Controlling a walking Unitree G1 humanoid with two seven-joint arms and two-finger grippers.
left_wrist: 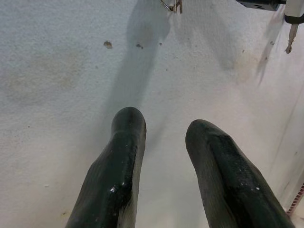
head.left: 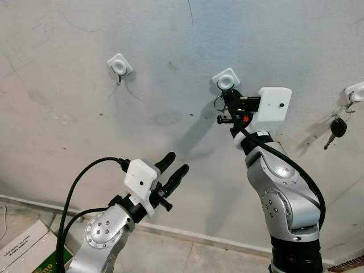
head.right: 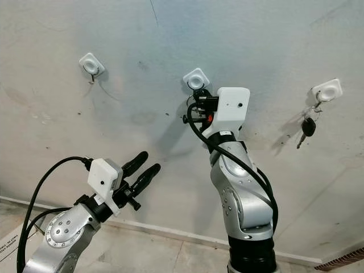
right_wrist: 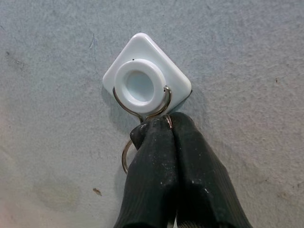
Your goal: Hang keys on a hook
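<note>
We've got the right gripper (right_wrist: 166,124) pinched on the key ring (right_wrist: 125,155) at 6 o'clock of the middle hook (right_wrist: 141,85); seating + release left, left gripper (head.left: 172,166) idle, open.

head pair: faces wall (head.left: 68,142) | right wrist: close on hook (right_wrist: 142,85)

Right silver arm raised upright, its black two-fingered right tool (right_wrist: 167,124) pinched closed at the fingertips. Left silver arm held low, left tool (left_wrist: 164,133) fingers parted, angled upward.
</note>
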